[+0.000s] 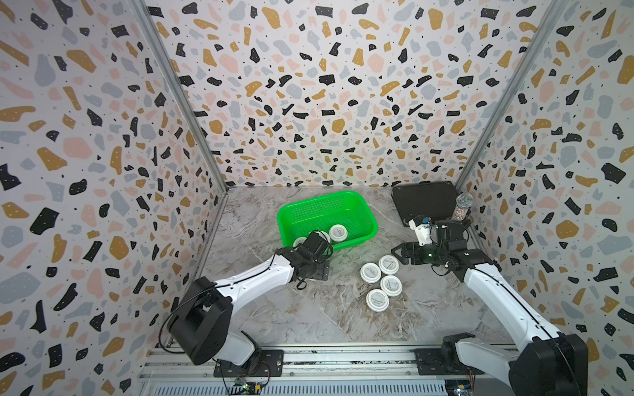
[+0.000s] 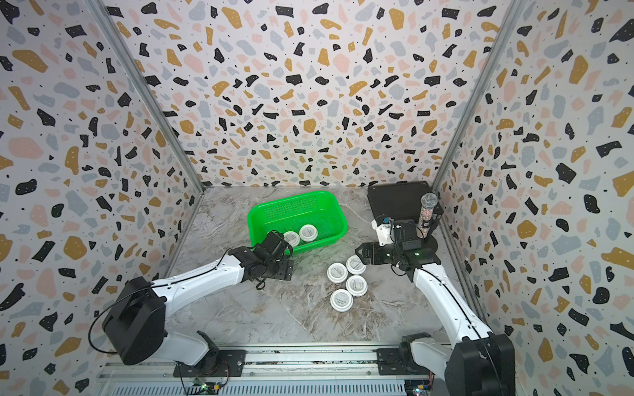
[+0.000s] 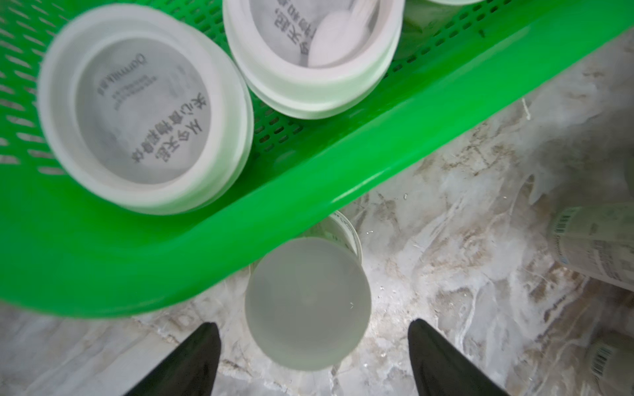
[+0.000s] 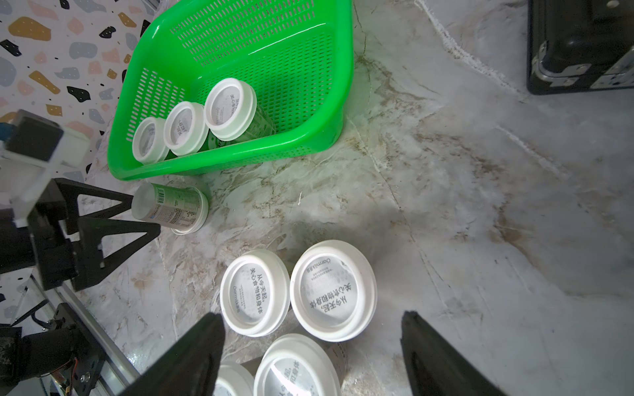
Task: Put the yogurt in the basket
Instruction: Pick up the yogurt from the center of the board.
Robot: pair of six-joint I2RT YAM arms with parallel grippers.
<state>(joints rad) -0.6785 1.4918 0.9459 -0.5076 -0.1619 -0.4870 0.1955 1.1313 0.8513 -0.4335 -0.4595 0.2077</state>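
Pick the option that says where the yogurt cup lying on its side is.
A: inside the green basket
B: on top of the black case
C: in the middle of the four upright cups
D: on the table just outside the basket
D: in the right wrist view the tipped cup lies on the marble table, just outside the basket wall.

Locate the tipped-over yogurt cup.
Right wrist view: the tipped cup lies on the table just outside the basket, in front of the open left gripper.
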